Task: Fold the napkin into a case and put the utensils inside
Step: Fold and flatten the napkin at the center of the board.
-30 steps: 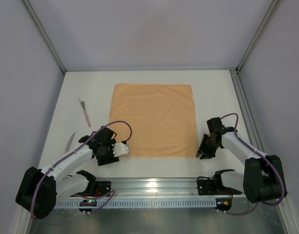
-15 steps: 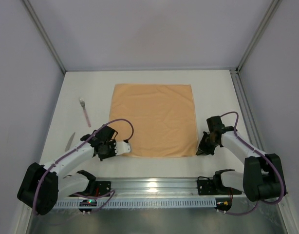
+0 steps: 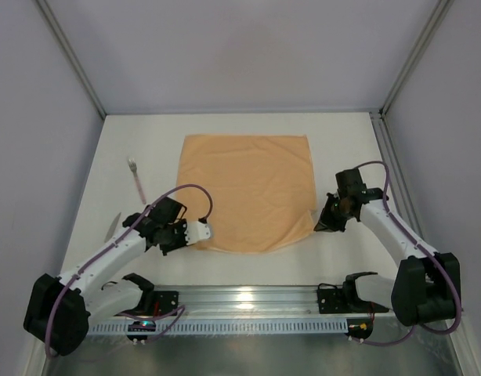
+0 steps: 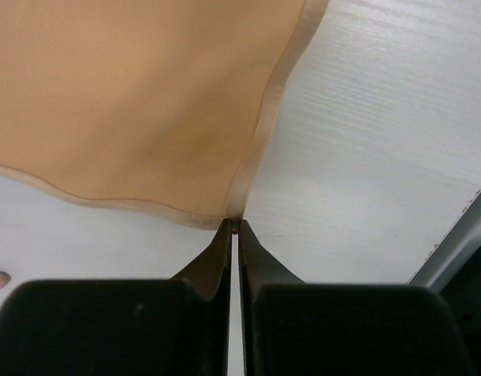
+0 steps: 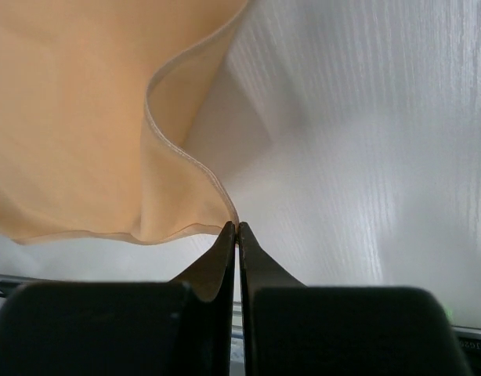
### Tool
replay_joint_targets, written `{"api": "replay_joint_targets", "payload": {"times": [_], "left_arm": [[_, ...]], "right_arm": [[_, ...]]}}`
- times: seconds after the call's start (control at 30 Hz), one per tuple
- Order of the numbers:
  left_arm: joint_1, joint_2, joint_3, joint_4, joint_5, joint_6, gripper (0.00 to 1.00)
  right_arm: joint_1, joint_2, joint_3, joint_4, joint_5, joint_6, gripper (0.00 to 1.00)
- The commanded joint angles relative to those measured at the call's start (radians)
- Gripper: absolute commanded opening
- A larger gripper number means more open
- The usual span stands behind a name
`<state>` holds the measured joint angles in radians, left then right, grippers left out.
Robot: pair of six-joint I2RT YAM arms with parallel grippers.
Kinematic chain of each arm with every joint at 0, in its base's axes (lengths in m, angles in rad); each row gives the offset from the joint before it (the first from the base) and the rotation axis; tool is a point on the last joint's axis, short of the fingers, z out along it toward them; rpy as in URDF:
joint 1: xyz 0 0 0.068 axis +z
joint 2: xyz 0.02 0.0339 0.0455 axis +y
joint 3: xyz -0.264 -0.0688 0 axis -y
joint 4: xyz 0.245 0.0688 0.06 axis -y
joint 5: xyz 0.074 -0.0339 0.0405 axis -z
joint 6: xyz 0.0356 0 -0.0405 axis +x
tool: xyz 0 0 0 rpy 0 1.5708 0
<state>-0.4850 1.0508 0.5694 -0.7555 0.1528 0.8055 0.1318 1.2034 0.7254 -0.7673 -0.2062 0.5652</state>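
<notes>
We've got the napkin (image 3: pixel 244 188) spread mid-counter (image 3: pixel 350 149), its far edge lying flat. Our left pincer (image 4: pixel 234 229) is clamped tight on the near-left corner, with the cloth fanning away right from its tips. Same deal for the right pincer (image 5: pixel 236 229): it's pinched closed on the near-right corner, and the hem curls up there. The utensils (image 3: pixel 136 178) sit out left of the cloth.

top external: mounted high behind the arm bases, faced down, whole table (image 3: pixel 342 133) taken in from afar | left wrist: carried behind the left gripper (image 4: pixel 233 225), faced along it, napkin (image 4: pixel 131 102) near-left corner seen close | right wrist: likewise behind the right gripper (image 5: pixel 237 227), near-right corner | shared: napkin corners, table
</notes>
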Motion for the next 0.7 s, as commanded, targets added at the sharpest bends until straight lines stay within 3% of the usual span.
{"api": "replay_joint_targets", "payload": {"times": [0.0, 0.23, 0.37, 0.67], "left_arm": [[-0.001, -0.043, 0.056, -0.064, 0.054, -0.012, 0.00], [0.023, -0.034, 0.127, -0.088, 0.011, -0.026, 0.00], [0.100, 0.032, 0.216, -0.065, 0.025, -0.069, 0.00], [0.224, 0.356, 0.539, -0.036, 0.051, -0.153, 0.00]], "right_arm": [[0.006, -0.022, 0.063, -0.047, -0.028, -0.030, 0.03], [0.006, -0.025, 0.144, -0.090, -0.039, -0.040, 0.03], [0.005, 0.004, 0.218, -0.096, -0.029, -0.042, 0.03], [-0.023, 0.249, 0.423, 0.022, -0.016, -0.041, 0.03]]}}
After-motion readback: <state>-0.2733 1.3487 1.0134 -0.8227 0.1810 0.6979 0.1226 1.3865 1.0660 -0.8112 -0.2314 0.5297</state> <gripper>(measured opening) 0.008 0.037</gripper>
